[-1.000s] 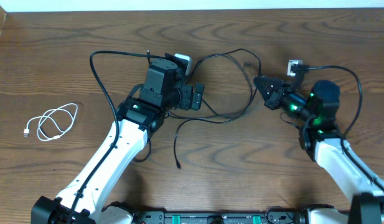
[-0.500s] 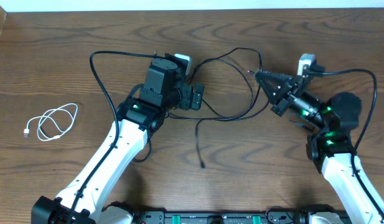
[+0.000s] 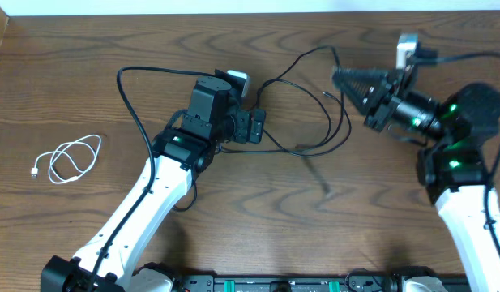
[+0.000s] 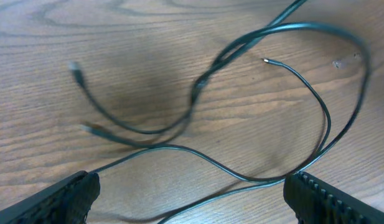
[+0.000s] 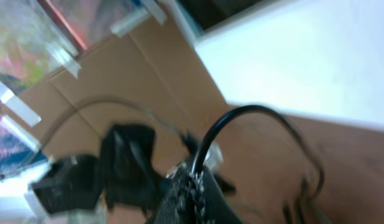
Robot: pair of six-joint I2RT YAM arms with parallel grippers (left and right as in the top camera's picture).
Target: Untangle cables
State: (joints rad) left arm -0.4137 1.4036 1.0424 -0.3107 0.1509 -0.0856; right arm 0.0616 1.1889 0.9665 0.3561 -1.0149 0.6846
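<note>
Gripping black cable (image 3: 348,122), right end effector (image 3: 341,79); left end effector (image 3: 258,127) released beside its loops.

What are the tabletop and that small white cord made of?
Tabletop: apparently wood or wood-look laminate, dark brown, matte; swirling grain shows. White cord: probably plastic-sheathed wire, smooth; it lies in soft loops.

Brown wood-grain table (image 3: 71,65).
</note>
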